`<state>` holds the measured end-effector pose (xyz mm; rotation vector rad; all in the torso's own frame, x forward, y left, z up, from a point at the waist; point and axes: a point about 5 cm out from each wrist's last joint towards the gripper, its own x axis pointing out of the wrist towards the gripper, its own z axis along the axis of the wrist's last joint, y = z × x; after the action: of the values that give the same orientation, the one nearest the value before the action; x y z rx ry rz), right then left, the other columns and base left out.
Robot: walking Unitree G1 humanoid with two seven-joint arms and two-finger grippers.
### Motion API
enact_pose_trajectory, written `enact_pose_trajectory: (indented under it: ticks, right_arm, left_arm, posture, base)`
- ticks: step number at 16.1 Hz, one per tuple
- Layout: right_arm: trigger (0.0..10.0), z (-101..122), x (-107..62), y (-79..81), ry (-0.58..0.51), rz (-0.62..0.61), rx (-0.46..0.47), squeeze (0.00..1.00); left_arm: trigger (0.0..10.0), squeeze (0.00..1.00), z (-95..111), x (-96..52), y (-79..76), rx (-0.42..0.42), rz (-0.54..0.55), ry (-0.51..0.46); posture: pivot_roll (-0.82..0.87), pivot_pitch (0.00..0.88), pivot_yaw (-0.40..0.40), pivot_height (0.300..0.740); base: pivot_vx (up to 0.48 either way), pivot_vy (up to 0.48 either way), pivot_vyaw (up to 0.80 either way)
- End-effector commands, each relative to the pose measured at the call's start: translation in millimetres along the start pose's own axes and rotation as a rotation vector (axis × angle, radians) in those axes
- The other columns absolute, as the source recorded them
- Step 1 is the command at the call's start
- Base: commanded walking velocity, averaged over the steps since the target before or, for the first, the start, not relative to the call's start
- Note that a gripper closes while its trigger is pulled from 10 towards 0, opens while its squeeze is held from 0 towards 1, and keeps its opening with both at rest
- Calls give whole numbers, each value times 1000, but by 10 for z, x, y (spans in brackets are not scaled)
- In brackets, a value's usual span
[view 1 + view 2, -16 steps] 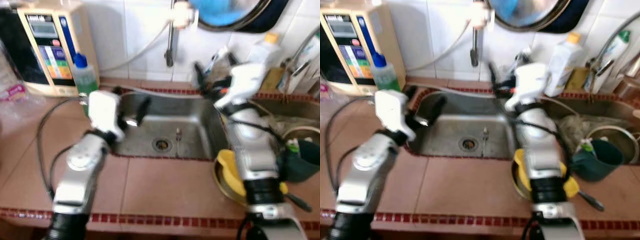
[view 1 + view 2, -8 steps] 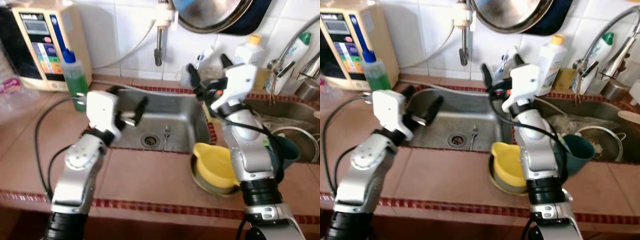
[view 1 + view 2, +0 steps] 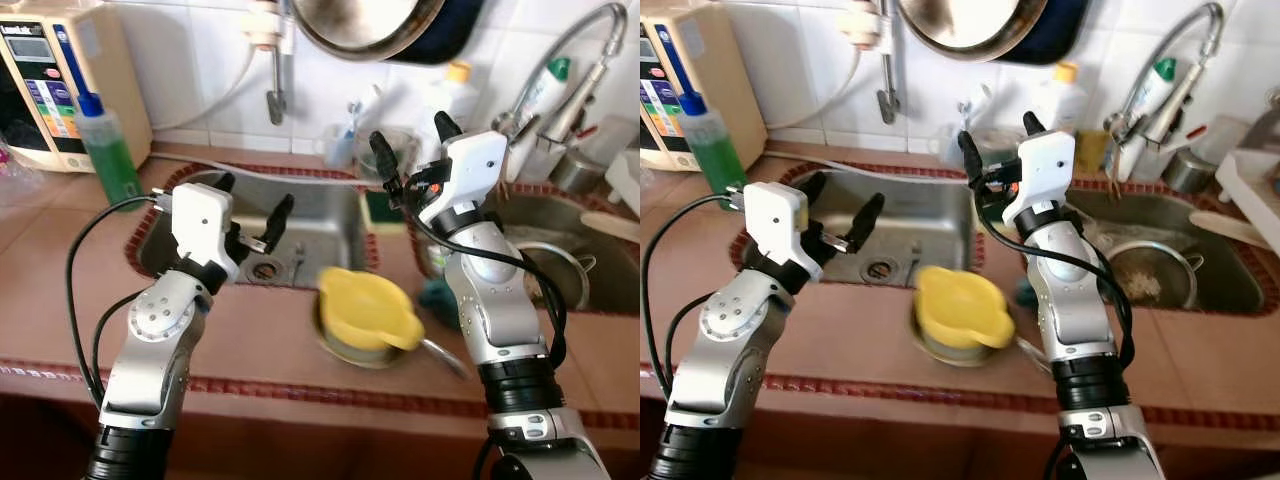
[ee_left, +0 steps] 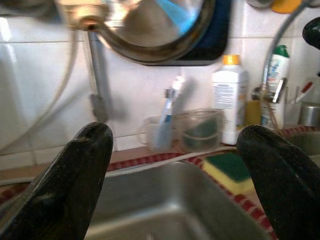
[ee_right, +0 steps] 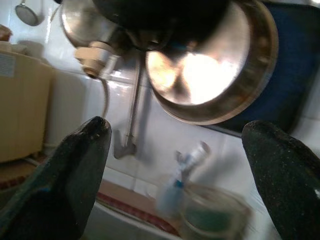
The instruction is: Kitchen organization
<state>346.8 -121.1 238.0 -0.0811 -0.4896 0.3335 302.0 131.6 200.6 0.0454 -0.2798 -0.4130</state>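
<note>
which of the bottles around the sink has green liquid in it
The blue-capped bottle left of the sink, beside the beige water machine. The bottles by the faucet are white.

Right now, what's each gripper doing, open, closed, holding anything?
Left gripper: open, empty, over the sink.
Right gripper: open, empty, raised near the back wall.

Showing no readable text, brand or number anywhere. Carrying a small display and coloured button labels on the cream appliance (image 3: 50, 85) at the worktop's back left corner, all too blurred to make out. Bearing an illegible label on the white bottle (image 4: 229, 100) by the back wall.
</note>
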Motion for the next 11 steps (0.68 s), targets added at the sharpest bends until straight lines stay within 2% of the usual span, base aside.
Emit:
enact_pose_trajectory:
  ticks: [1,4,7,11]
  right_arm:
    - [10000,22,-18,-71,-7,-14,-10,0]
    - [10000,21,-20,-63,-7,-6,-11,0]
    - [10000,20,-46,-15,-9,62,-8,0]
    - [10000,-39,-172,23,29,162,-17,0]
  left_arm:
    - [10000,0,25,31,-73,-2,-29,-10]
    - [10000,0,23,31,-75,-2,-32,-11]
    - [10000,0,37,21,-104,-56,-56,-29]
    - [10000,0,28,-29,-170,-68,-117,-21]
  posture:
    - [-49,0,-27,740]
    - [-49,0,-28,740]
    - [-50,0,-32,740]
    - [-54,0,-35,740]
  base:
    - [0,-360,0]
    - [0,-356,0]
    - [0,0,0]
    - [0,0,0]
